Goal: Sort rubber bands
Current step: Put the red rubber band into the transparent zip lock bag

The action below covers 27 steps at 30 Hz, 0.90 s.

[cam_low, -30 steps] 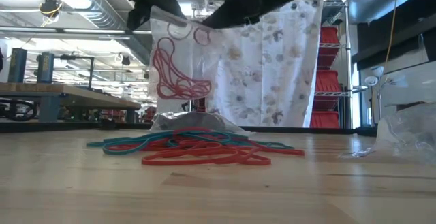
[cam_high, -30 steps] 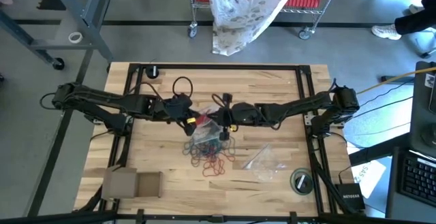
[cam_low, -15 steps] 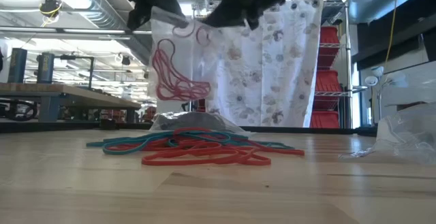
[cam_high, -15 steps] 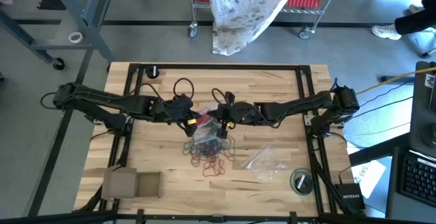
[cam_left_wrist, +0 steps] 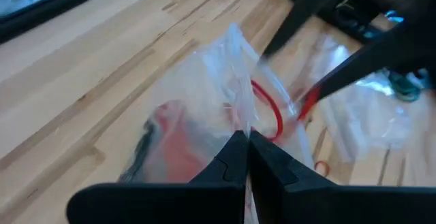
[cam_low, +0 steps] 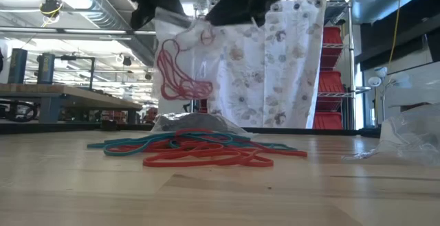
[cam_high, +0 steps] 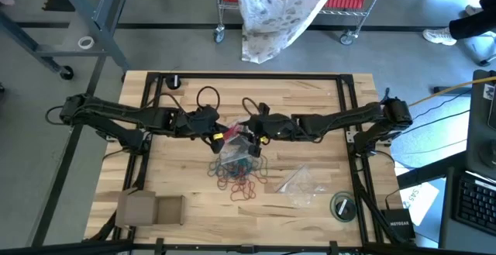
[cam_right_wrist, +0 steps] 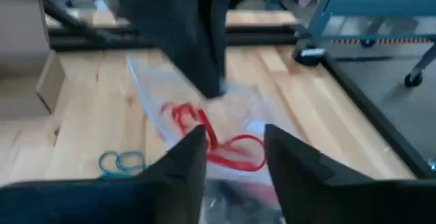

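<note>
A clear plastic bag with red rubber bands inside hangs above the table's middle. My left gripper is shut on its top. My right gripper stands open at the bag's mouth from the table's right, with the bag and a red band in front of its fingers. Below, a pile of red and teal rubber bands lies on the wood, also low in the low view. My left gripper pinches the bag's upper edge between its two shut fingers, coming slanting down from the table's left. The bag hangs slack below the fingers, clear of the table. Whether my right gripper touches the bag, I cannot tell.
A second clear bag lies behind the pile under the hanging one. Another clear bag lies to the right. A cardboard box sits at the near left and a round roll at the near right.
My right gripper has risen a little beside the bag's mouth and rolled about its own line. The bag's top has shifted slightly with it. The left gripper and the pile have stayed where they were.
</note>
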Each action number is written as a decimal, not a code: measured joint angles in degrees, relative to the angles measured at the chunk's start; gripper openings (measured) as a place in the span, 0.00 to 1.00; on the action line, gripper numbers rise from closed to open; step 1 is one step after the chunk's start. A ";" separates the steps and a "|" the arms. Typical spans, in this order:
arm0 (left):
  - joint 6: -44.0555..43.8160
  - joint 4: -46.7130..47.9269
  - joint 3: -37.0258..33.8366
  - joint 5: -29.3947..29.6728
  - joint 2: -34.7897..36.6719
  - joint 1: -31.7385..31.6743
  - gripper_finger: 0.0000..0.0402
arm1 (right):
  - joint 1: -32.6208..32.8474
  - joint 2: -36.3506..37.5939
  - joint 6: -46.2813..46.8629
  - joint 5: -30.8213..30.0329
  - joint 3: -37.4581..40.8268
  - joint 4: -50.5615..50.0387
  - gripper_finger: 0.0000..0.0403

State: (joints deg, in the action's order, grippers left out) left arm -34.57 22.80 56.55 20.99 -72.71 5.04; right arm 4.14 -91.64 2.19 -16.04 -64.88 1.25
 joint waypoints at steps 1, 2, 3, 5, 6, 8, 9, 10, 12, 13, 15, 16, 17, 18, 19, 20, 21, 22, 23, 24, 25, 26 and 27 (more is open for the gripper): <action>-0.06 0.11 0.00 0.00 0.00 -0.14 0.00 | -0.04 0.76 -1.02 0.16 -0.07 -0.54 0.40; -0.12 0.14 0.00 0.00 0.00 -0.20 0.00 | -0.05 1.43 -2.17 0.16 -0.07 -1.42 0.42; -0.12 0.29 0.00 0.00 0.00 -0.22 0.00 | -0.02 1.97 -2.99 0.17 -0.07 -1.98 0.44; -0.12 0.25 0.00 0.00 0.00 -0.22 0.00 | -0.02 2.84 -4.17 1.51 -0.07 -3.44 0.47; -0.12 0.28 0.00 0.00 0.00 -0.22 0.00 | -0.02 3.21 -4.41 2.42 -0.07 -4.11 0.47; -0.06 0.27 0.00 0.00 0.00 -0.22 0.00 | -0.02 3.55 -5.77 3.85 -0.07 -6.25 0.48; -0.02 0.24 0.00 -0.01 0.00 -0.22 0.00 | 0.00 3.55 -6.82 4.64 -0.07 -7.42 0.48; -0.02 0.23 0.00 -0.02 0.00 -0.22 0.00 | 0.02 3.51 -8.39 5.68 -0.05 -8.52 0.48; -0.02 0.07 0.00 -0.02 0.00 -0.22 0.00 | 0.62 3.04 -11.84 7.64 -0.05 -10.27 0.48; 0.01 0.01 0.00 -0.09 0.00 -0.22 0.00 | 0.74 2.59 -13.82 7.78 -0.05 -10.27 0.48; 0.03 0.16 0.00 -0.48 0.00 -0.22 0.00 | 1.02 1.69 -17.01 7.71 -0.02 -11.03 0.48; 0.11 0.31 0.00 -0.52 0.00 -0.22 0.00 | 1.43 1.43 -17.25 7.88 0.00 -11.19 0.48; 0.39 0.54 0.00 -0.52 0.00 -0.22 0.00 | 1.76 1.38 -17.16 8.29 0.00 -11.65 0.48; 0.44 1.01 0.00 -0.55 0.00 -0.22 0.00 | 2.26 1.38 -16.81 8.90 0.00 -12.20 0.48; 0.44 1.50 0.00 -0.59 0.00 -0.22 0.00 | 2.80 1.36 -16.10 9.36 -0.02 -12.46 0.48; 0.44 1.80 0.00 -0.61 0.00 -0.22 0.00 | 3.41 1.27 -15.20 9.75 -0.07 -13.29 0.48; 0.46 2.16 0.00 -0.61 0.00 -0.22 0.00 | 4.19 1.15 -14.03 10.19 -0.05 -14.63 0.48; 0.47 2.38 0.00 -0.60 0.00 -0.22 0.00 | 5.01 0.65 -12.37 11.18 -0.03 -15.94 0.48; 0.47 2.37 0.00 -0.61 0.00 -0.22 0.00 | 5.74 0.33 -10.58 12.10 -0.03 -16.97 0.48; 0.47 2.28 0.00 -0.61 0.00 -0.22 0.00 | 6.47 -0.12 -8.60 12.70 0.01 -18.37 0.48; 0.47 2.27 0.00 -0.61 0.00 -0.22 0.00 | 7.26 -0.74 -6.52 12.89 0.04 -19.51 0.48; 0.47 2.26 0.00 -0.61 0.00 -0.22 0.00 | 8.01 -1.30 -4.51 13.15 0.03 -20.28 0.48; 0.47 2.24 0.00 -0.61 0.00 -0.22 0.00 | 8.88 -2.12 -2.46 13.38 0.02 -21.40 0.48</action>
State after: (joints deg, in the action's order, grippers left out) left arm -34.11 25.04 56.55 20.38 -72.71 4.82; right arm 13.03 -93.76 -0.28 -2.65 -64.86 -20.15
